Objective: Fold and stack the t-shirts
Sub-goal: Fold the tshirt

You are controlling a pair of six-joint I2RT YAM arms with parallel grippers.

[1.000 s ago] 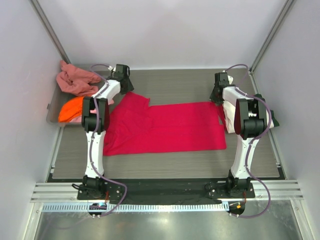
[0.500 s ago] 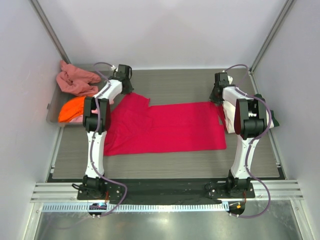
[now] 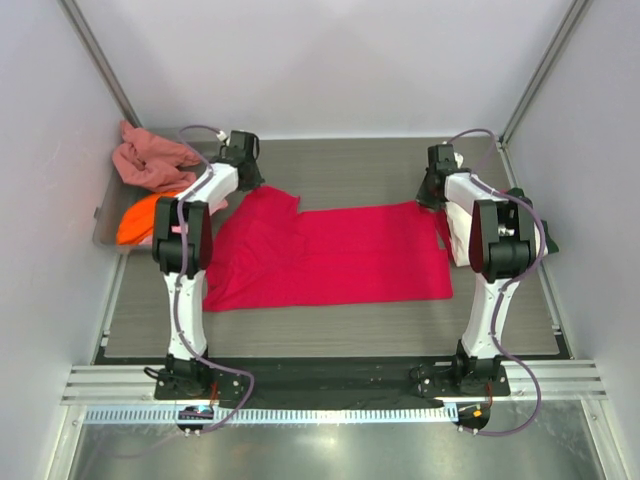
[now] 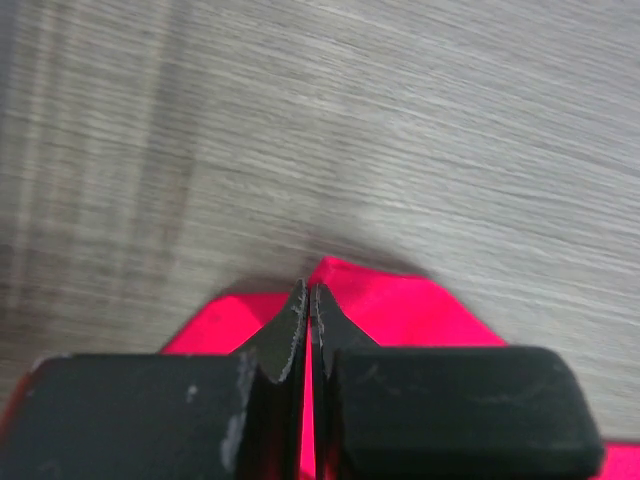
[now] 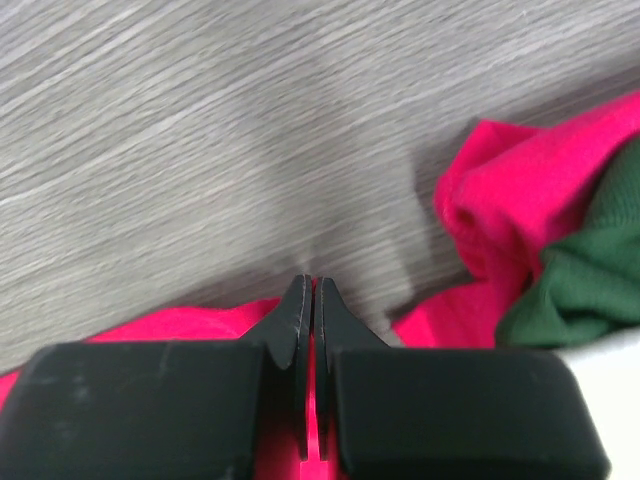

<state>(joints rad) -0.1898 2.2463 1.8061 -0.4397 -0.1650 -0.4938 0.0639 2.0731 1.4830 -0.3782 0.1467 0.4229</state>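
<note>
The left gripper (image 4: 308,292), whose jaws stand apart a second ago, now has them pressed together on a corner of the crimson-red t-shirt (image 3: 330,255). The left arm's elbow (image 3: 172,235) now sits closer to the grey bin (image 3: 103,235) than before and hides more of the orange t-shirt (image 3: 135,222) lying in it. The crimson-red t-shirt's edge on the bin's side now lies slightly nearer the bin.

You're in a lab robot cell, plain white panel walls (image 3: 330,60) on three sides, aluminium corner posts (image 3: 100,55), grey wood-grain tabletop (image 3: 350,165), left arm (image 3: 182,300) and right arm (image 3: 485,310) bolted to a slotted metal rail (image 3: 330,382), cable track (image 3: 330,413) along your near edge.
</note>
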